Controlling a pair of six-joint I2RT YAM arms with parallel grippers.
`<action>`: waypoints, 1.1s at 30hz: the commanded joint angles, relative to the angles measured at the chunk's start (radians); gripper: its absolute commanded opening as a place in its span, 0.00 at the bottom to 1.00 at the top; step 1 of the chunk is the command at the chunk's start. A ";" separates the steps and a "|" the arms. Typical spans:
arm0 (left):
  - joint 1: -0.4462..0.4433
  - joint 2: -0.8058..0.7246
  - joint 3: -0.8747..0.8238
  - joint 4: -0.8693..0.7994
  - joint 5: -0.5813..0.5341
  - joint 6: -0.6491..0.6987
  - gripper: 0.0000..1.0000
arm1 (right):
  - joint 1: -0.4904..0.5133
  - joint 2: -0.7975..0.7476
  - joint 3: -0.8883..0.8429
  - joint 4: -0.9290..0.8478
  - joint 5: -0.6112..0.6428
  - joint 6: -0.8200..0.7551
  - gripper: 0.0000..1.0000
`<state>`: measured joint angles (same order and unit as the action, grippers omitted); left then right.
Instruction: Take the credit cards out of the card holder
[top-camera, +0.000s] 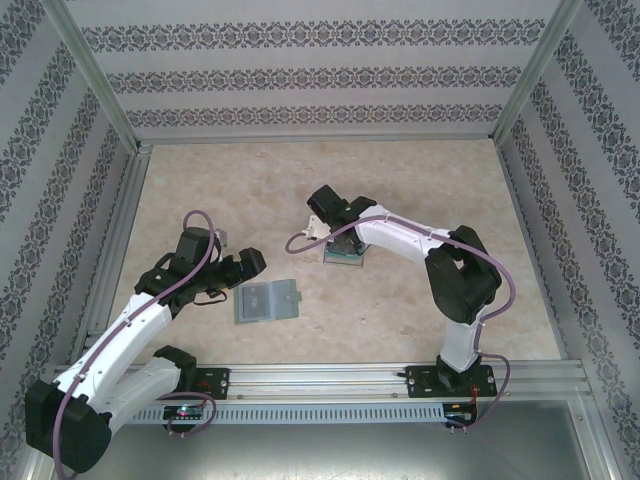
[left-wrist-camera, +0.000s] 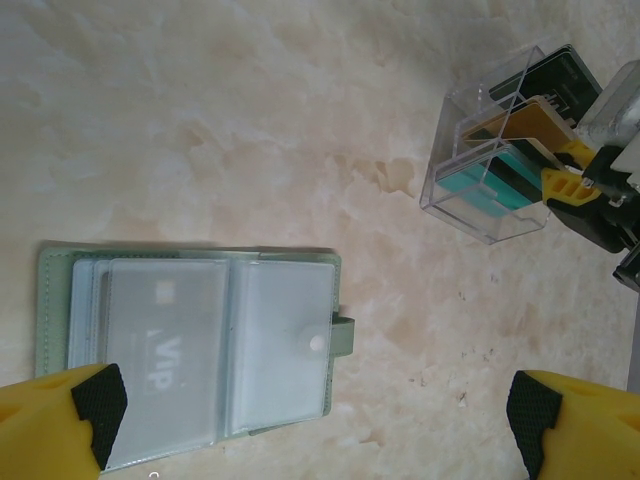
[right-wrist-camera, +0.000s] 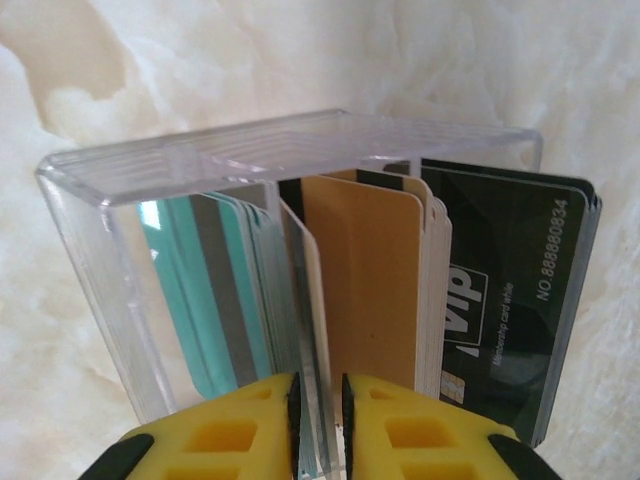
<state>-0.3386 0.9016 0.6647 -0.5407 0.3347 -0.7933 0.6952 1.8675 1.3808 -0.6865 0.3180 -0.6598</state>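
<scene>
While the right claw (right-wrist-camera: 318, 400) opens around a card stood in the clear box beside the other credit cards (right-wrist-camera: 365, 290), the spread left claw (left-wrist-camera: 318, 412) hovers over the card holder (left-wrist-camera: 285, 330), open on the bench (left-wrist-camera: 250, 120), and should, I'd say, pinch its sleeved pale card (left-wrist-camera: 160, 350) by the edge.

card holder (left-wrist-camera: 200, 350) lies open flat; credit cards (right-wrist-camera: 370, 290) stand in clear box (right-wrist-camera: 110, 270).

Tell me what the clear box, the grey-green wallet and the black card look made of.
Clear rectangular box: rigid transparent plastic, perhaps acrylic; glossy, teal cards visible through its walls. Grey-green folding wallet: matte cover, possibly faux leather, with cloudy flexible plastic sleeves. Black card with white print: thin stiff plastic, slight sheen.
</scene>
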 joint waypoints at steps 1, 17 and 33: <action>0.005 -0.009 -0.011 -0.029 -0.008 -0.009 1.00 | -0.011 -0.001 0.008 0.005 0.023 0.032 0.23; 0.004 0.007 -0.015 -0.025 -0.017 -0.010 1.00 | -0.051 -0.040 0.051 0.019 0.118 0.140 0.26; 0.065 0.088 -0.093 -0.020 -0.015 -0.044 1.00 | 0.094 -0.247 -0.111 0.098 -0.376 0.818 0.28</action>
<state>-0.2913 0.9775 0.6022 -0.5468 0.3050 -0.8131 0.7414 1.6131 1.3350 -0.6331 0.0822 -0.0574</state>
